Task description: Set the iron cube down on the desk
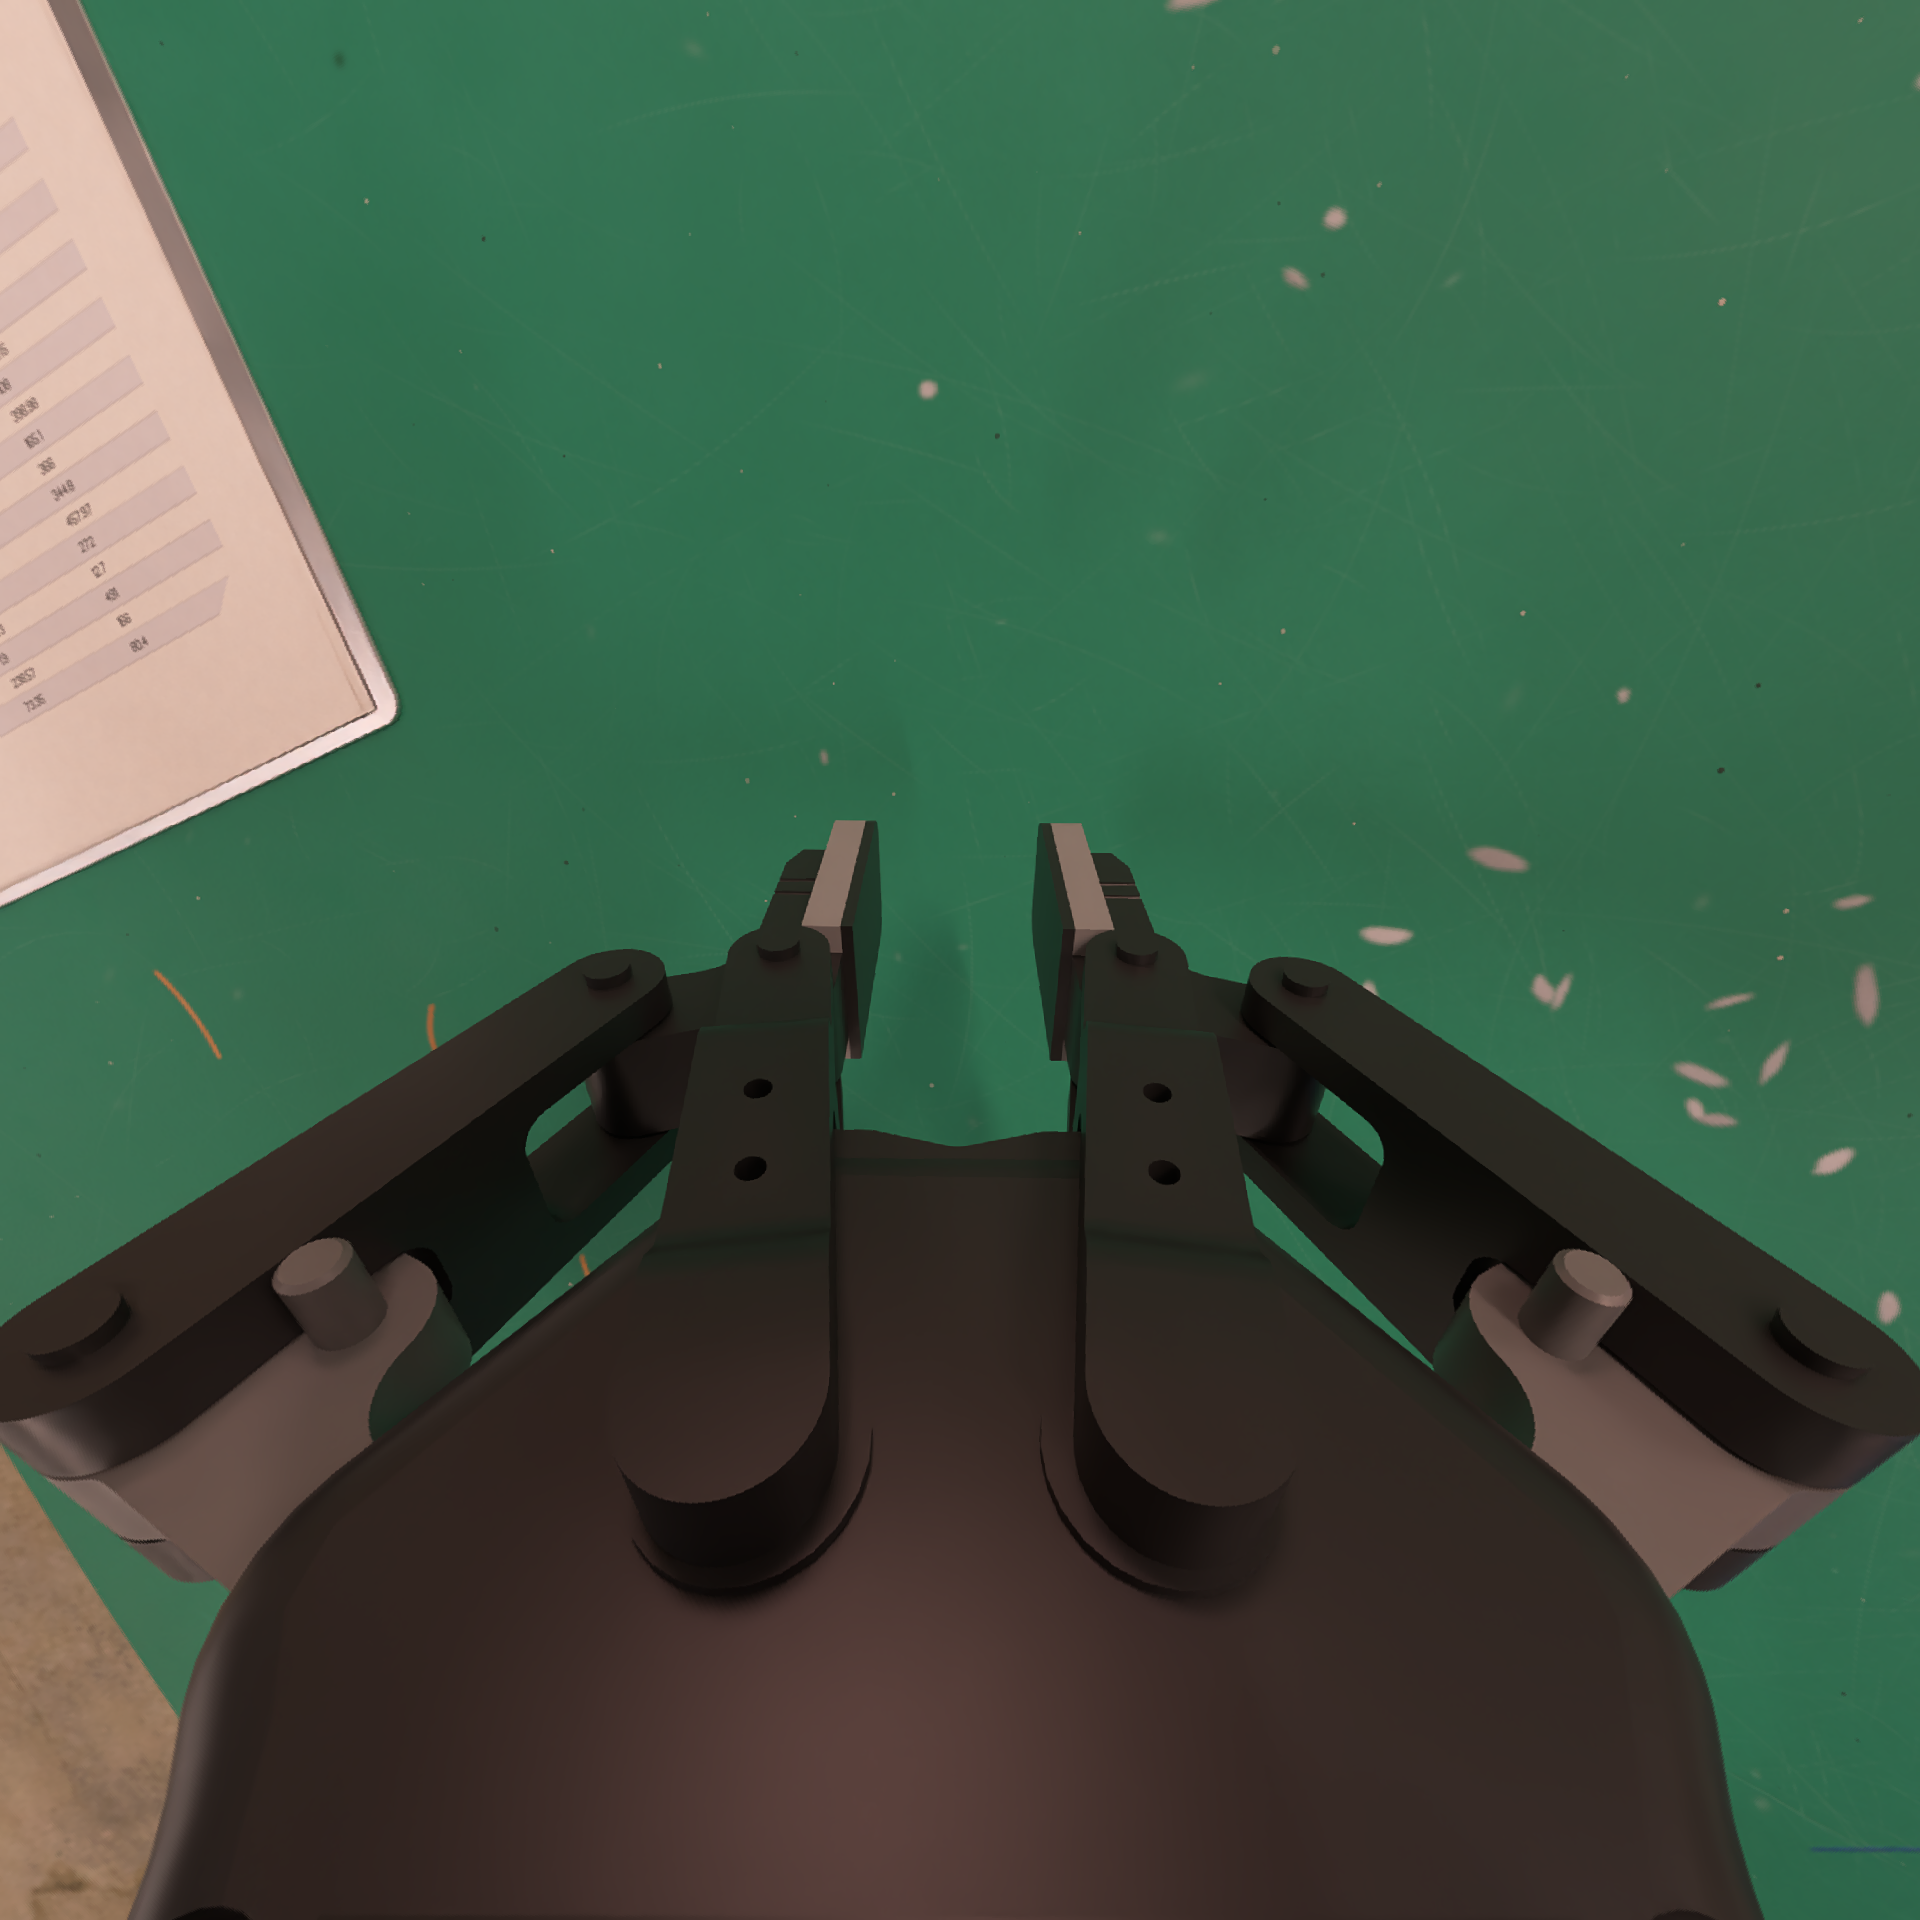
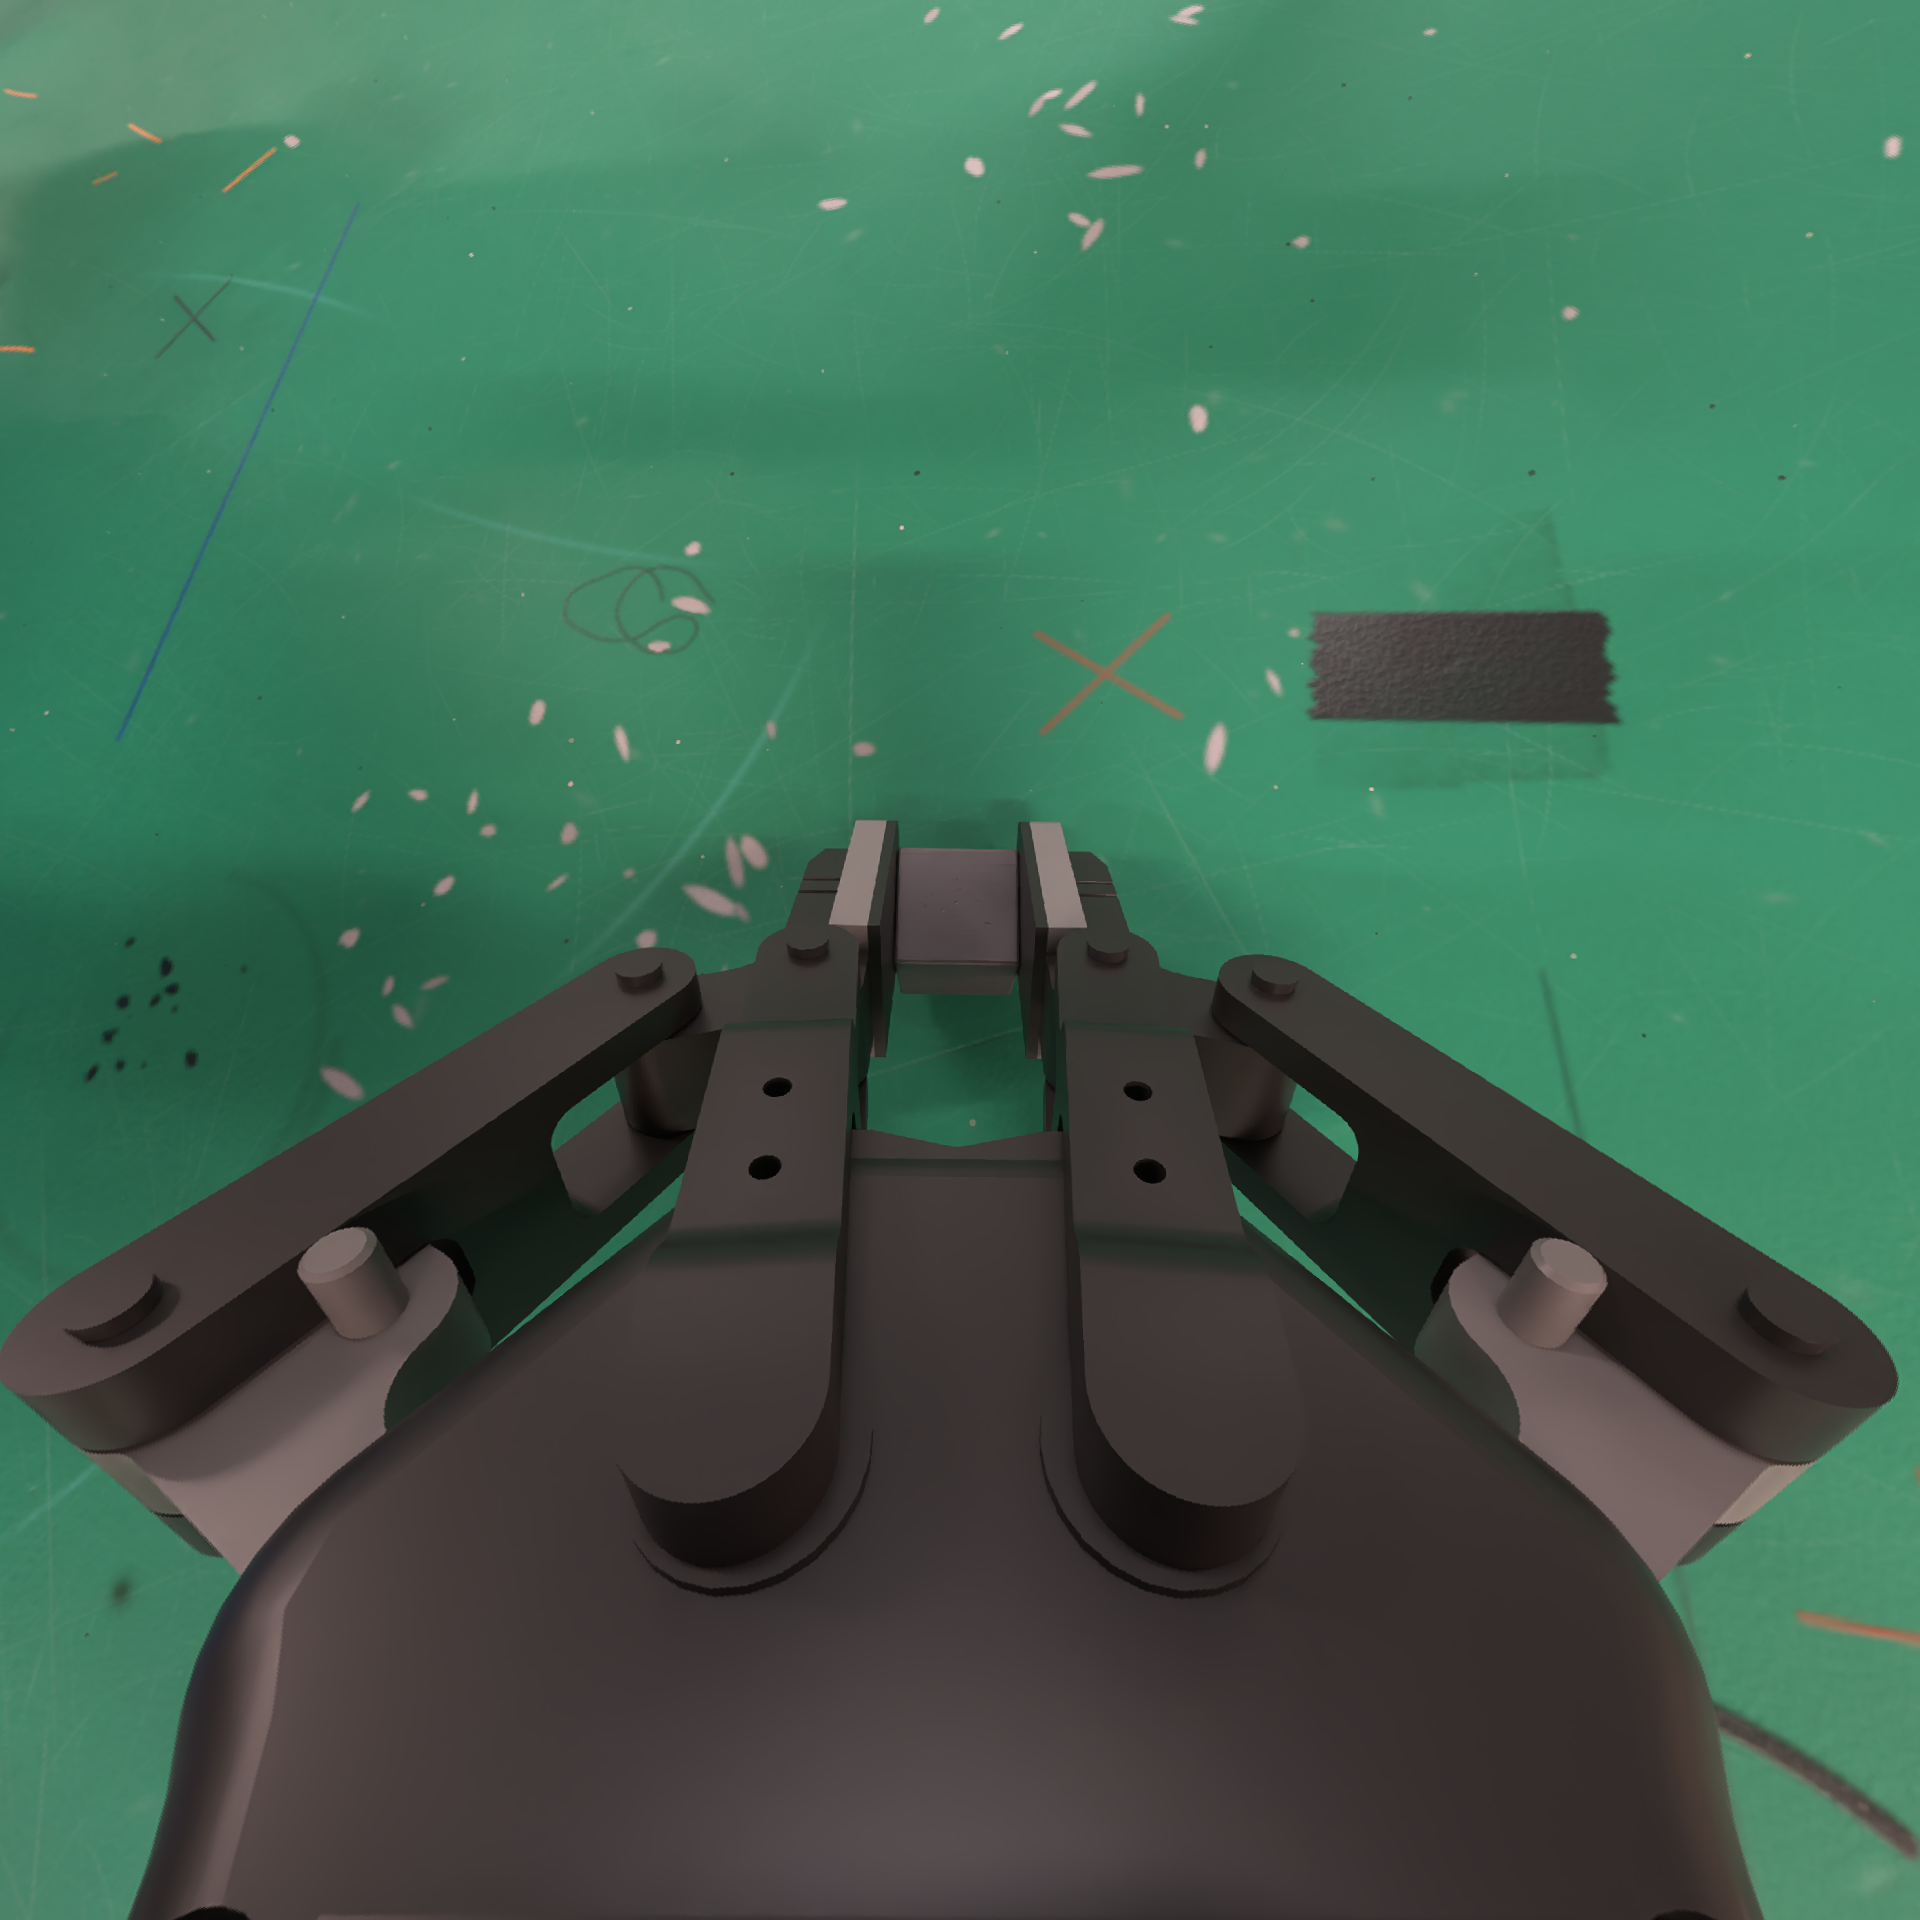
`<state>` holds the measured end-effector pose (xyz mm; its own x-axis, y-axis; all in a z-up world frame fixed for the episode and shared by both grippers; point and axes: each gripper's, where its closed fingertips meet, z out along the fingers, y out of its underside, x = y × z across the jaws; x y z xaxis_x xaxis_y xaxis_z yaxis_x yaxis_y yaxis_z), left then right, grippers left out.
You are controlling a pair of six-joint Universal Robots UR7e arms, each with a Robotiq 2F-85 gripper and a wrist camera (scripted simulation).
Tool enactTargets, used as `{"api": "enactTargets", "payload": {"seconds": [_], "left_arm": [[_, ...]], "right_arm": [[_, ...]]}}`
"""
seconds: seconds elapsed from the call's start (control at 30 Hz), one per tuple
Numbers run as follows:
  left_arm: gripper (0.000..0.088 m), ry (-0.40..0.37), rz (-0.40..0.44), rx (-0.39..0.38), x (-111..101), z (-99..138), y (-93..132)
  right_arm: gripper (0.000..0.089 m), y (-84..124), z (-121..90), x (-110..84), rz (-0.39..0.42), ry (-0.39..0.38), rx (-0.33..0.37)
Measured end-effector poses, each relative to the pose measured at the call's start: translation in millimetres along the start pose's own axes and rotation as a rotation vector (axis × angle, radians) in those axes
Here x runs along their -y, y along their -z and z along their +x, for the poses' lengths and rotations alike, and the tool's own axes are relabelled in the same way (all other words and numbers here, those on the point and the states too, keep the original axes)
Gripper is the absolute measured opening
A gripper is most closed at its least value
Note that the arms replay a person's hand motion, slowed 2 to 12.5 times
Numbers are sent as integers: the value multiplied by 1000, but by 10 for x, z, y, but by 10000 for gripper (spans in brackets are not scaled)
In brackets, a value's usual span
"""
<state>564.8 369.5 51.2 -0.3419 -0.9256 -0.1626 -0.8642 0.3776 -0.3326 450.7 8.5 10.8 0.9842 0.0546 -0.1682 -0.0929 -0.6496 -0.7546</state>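
Now right pincer [image 2: 957,883] clamps iron cube [image 2: 956,906] — left pincer [image 1: 957,883] agape.

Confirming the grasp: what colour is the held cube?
Dull grey iron cube, clearest in the right wrist view.

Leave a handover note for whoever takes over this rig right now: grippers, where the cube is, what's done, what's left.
Right gripper: shut on the iron cube, held between its fingertips above the green desk.
Left gripper: open, holding nothing, over bare desk; a sheet of paper lies off to its left.
Done: the cube is grasped.
Left: lower it onto the desk, open the right gripper, pull back. How high it hangs above the desk is hard to judge. A black tape strip lies ahead to the right.
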Motion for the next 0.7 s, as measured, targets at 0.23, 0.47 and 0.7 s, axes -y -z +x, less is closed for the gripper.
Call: {"api": "enactTargets", "payload": {"seconds": [0.23,0.47,0.7], "left_arm": [[269,1,-1,0,-2,-1,0],[267,1,-2,1,-3,-3,-1],[264,0,-3,1,-4,-3,-3]], "right_arm": [[201,0,-1,0,0,1,-1],[201,-1,-1,0,-1,4,-4],[201,-1,-2,0,-1,4,-4]]}}
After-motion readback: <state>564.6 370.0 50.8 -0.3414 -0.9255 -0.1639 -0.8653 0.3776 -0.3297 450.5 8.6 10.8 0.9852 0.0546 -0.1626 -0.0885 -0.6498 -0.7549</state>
